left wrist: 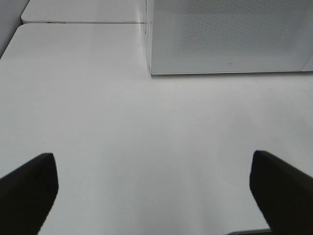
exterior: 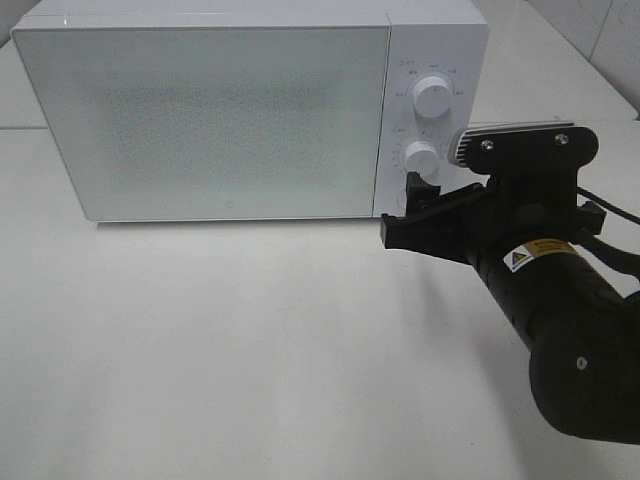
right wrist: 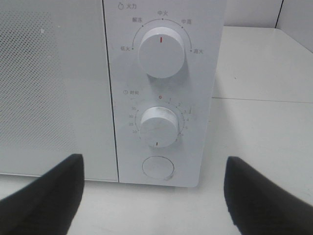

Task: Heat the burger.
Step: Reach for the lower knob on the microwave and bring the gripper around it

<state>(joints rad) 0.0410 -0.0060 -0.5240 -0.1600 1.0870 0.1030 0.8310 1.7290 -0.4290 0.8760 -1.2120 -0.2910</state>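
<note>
The microwave (exterior: 230, 120) stood shut at the back of the surface (exterior: 250, 350). Its door (right wrist: 49, 88) was a pale dotted screen that showed nothing inside. The burger appeared in no view. Judging by the closed door it was probably already inside, though this could not be confirmed.

The right hand (right wrist: 154, 191) was empty, its fingers spread wide just in front of the control panel and level with the timer knob (right wrist: 159, 126). The step in hand looked like setting the time. To do it well, the hand would need to centre on that knob, not on the power knob (right wrist: 161, 48) above or the round button (right wrist: 157, 167) below. It should close squarely on the knob's rim and turn steadily clockwise without pushing the microwave back. A dark mark sat at the timer knob's lower edge, opposite the red zero, so the setting deserved a check before turning further. The power knob's red mark pointed straight up, at the middle setting.

The left hand (left wrist: 151, 188) hung wide and empty over bare surface, well clear of the door.

The surface was white and carried nothing but the microwave. A seam (left wrist: 145, 22) showed where a second slab joined it behind. Pale wall tiles (exterior: 600, 30) closed the far corner.
</note>
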